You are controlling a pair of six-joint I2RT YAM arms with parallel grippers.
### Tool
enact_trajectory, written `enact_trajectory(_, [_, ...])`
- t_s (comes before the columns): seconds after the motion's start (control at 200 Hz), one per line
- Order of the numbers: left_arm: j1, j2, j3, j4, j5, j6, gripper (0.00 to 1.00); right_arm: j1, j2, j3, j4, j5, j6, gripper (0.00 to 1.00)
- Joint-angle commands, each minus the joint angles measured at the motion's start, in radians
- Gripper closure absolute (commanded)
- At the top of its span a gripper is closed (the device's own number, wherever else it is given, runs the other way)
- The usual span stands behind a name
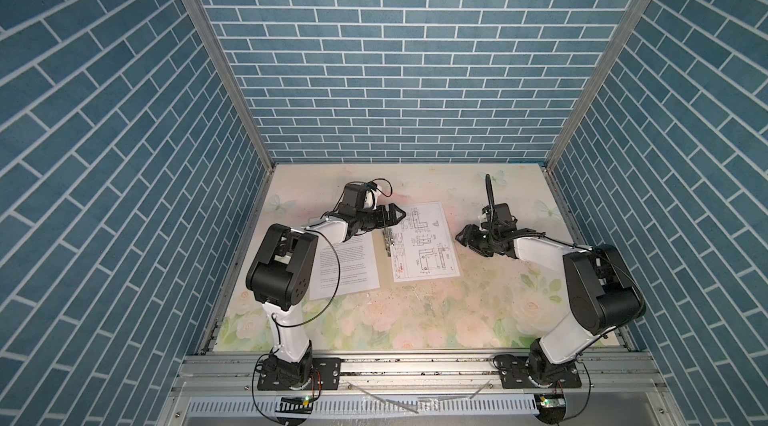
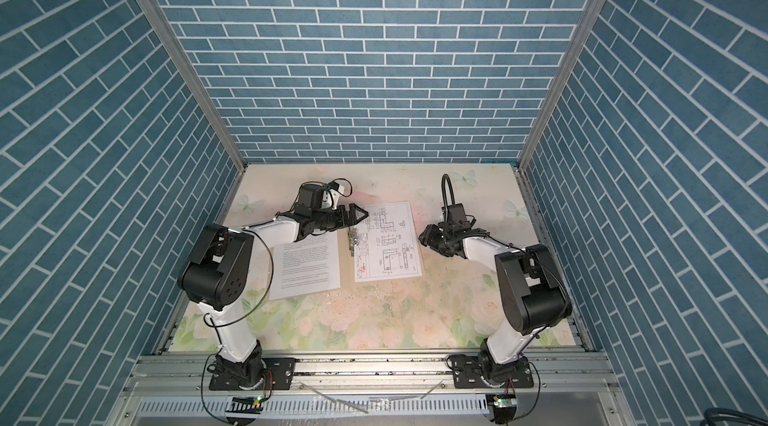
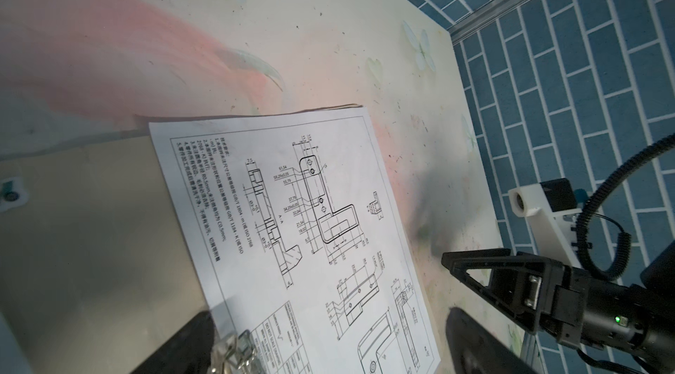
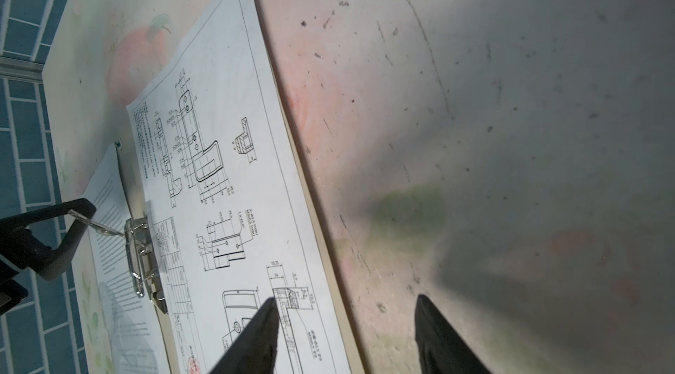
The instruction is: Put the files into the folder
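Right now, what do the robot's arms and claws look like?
The left arm and right arm have white links between black joints. The left claw and right claw are black, with triangular fingers. Thin black cables loop alongside; a ribbed black hose rises from the right wrist.

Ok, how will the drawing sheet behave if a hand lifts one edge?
Probably floppy: the drawing sheet looks like one thin paper. Likely hard to pinch, lying flat on the folder. Light, so it may slide.
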Motion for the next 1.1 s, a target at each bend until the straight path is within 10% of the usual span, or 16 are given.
enact_trajectory(0.0, [0.004, -0.012, -0.036, 0.098, 0.039, -0.022, 0.00, -0.004, 0.010, -0.021, 0.008, -0.007, -0.010, 0.41])
enact_trajectory(0.415, [-0.046, -0.158, -0.197, 0.285, 0.090, -0.110, 0.03, -0.004, -0.006, -0.026, 0.009, -0.019, -0.001, 0.41])
enact_trajectory(0.81, [-0.043, -0.241, -0.168, -0.106, -0.126, 0.012, 0.08, 0.009, -0.025, -0.008, 0.009, -0.032, 0.071, 0.45])
enact_trajectory(1.095, [0.013, -0.143, -0.143, -0.153, -0.111, -0.007, 0.57, 0.072, -0.019, 0.059, 0.007, -0.053, 0.178, 0.55])
